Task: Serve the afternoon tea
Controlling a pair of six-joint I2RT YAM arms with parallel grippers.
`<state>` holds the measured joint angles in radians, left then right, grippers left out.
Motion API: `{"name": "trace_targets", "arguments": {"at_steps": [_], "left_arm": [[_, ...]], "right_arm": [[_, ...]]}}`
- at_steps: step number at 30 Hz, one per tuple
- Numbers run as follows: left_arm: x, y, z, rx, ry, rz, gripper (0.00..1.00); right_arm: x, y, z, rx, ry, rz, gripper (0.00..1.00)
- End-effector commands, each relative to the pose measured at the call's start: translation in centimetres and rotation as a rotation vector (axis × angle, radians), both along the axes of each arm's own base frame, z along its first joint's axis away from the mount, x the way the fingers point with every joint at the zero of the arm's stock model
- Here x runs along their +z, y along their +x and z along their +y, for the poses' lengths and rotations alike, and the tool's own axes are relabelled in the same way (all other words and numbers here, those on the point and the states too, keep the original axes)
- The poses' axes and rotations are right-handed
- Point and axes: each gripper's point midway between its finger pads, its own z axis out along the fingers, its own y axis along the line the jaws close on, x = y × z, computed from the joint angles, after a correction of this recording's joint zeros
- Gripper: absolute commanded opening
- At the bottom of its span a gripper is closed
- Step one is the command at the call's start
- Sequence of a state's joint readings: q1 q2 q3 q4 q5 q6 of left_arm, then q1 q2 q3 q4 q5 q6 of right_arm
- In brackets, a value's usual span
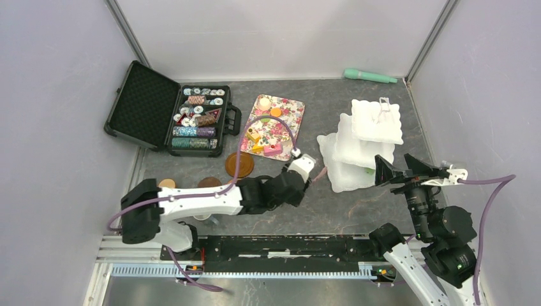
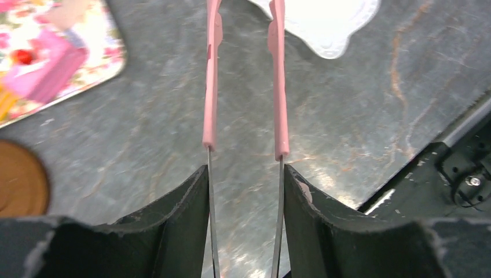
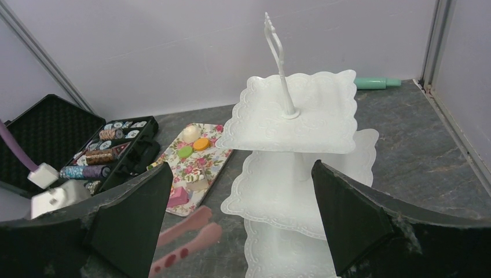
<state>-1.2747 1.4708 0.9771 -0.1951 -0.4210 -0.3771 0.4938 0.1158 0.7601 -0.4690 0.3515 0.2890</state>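
My left gripper [image 1: 305, 167] [image 2: 246, 174] is shut on pink-tipped tongs [image 2: 211, 87], which point at the bottom tier of the white three-tier stand [image 1: 367, 137]; the tongs' tips hold nothing. The tongs also show in the right wrist view [image 3: 185, 231]. Toy pastries [image 1: 268, 143] lie on the floral tray [image 1: 290, 118]; a pink one shows in the left wrist view [image 2: 46, 69]. Three brown saucers [image 1: 239, 164] lie left of the gripper. My right gripper [image 1: 399, 169] [image 3: 240, 168] is open and empty, just right of the stand [image 3: 301, 110]. No mugs show clearly.
An open black case of poker chips [image 1: 198, 118] stands at the back left. A green roller [image 1: 370, 76] lies by the back wall. Walls close in on both sides. One saucer edge [image 2: 17, 179] shows at the left in the left wrist view.
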Motion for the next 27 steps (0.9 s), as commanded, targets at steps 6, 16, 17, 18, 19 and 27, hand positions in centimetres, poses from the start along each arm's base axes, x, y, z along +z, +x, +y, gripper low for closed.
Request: {"name": "trace_targets", "arguments": {"at_steps": [6,16,17,18,19,27], "left_arm": [[5.1,7.5,8.4,0.378,-0.092,0.083,0.52],[5.6,14.3,8.2,0.534,-0.113,0.123,0.55],[5.3,14.6,7.9,0.536,-0.106,0.128,0.55],[4.9,14.9,7.6,0.539,-0.096,0.135,0.55],[4.7,15.2,7.4,0.544,-0.092,0.140,0.55],[2.3,15.7,5.8,0.541,-0.078,0.195,0.58]], "right_arm": [[0.1,0.4,0.5,0.016,0.006,-0.023,0.98],[0.4,0.2,0.5,0.021,0.023,-0.028,0.98],[0.5,0.1,0.4,0.021,0.026,-0.030,0.98],[0.6,0.0,0.4,0.020,0.026,-0.030,0.98],[0.7,-0.1,0.3,0.017,0.025,-0.029,0.98],[0.7,-0.3,-0.1,0.001,0.028,-0.029,0.98]]}}
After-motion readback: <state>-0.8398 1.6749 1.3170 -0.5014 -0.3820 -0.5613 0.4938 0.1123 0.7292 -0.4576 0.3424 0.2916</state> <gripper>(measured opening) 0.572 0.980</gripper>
